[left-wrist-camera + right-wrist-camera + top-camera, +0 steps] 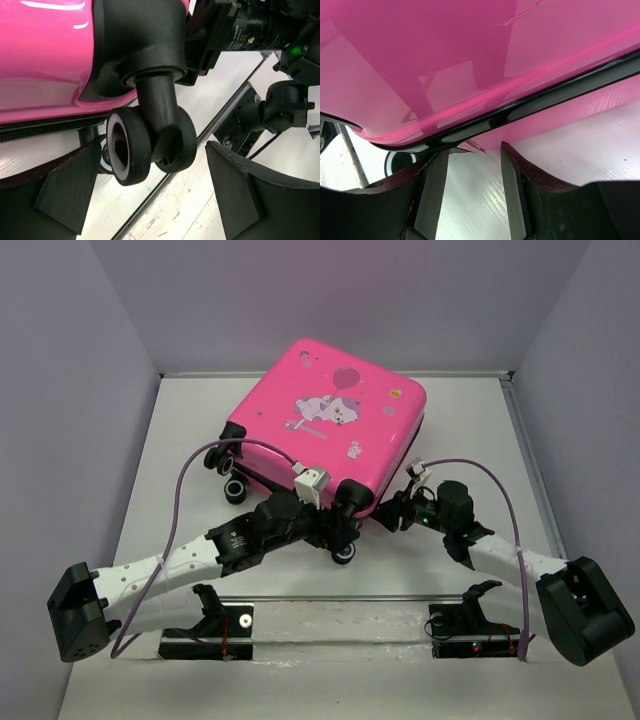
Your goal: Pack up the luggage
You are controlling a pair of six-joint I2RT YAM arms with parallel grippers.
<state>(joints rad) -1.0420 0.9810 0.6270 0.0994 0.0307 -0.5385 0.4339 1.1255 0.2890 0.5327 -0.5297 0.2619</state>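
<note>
Nearest, the left gripper [152, 200] stands wide and holds nothing, with a black rubbery caster wheel [132, 150] just ahead between its fingers. The right gripper [472, 185] is parted narrowly and empty, its tips just under the glossy black zipper seam [545, 100]. Beyond them the luggage [300, 440] lies closed and flat toward the far middle of the table [180, 440], lid up, showing a white cartoon print [328, 410]. The pink shell looks rigid, smooth and slippery, and probably light. Its rounded faces offer little purchase, so the seam lip or the wheel posts seem the surest holds.
</note>
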